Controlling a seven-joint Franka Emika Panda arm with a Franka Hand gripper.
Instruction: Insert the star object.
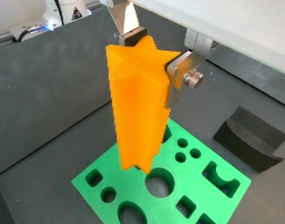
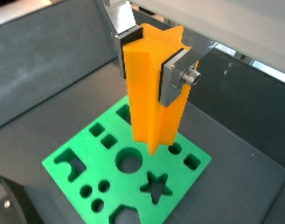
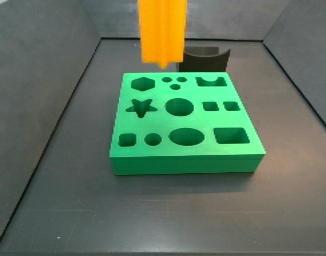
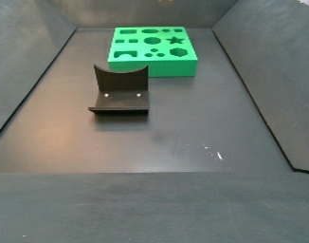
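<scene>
Two silver fingers (image 2: 177, 74) clamp the ridged orange star object (image 2: 152, 87) above the green block (image 2: 128, 166).

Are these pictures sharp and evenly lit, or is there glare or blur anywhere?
In both wrist views the gripper above the green block with shaped holes holds the tall bright-orange star-shaped prism, evenly lit and fairly sharp; in a side view the prism looks soft-edged and is cut off at the frame's top; in a side view faint pale glints mark the dark floor.
</scene>
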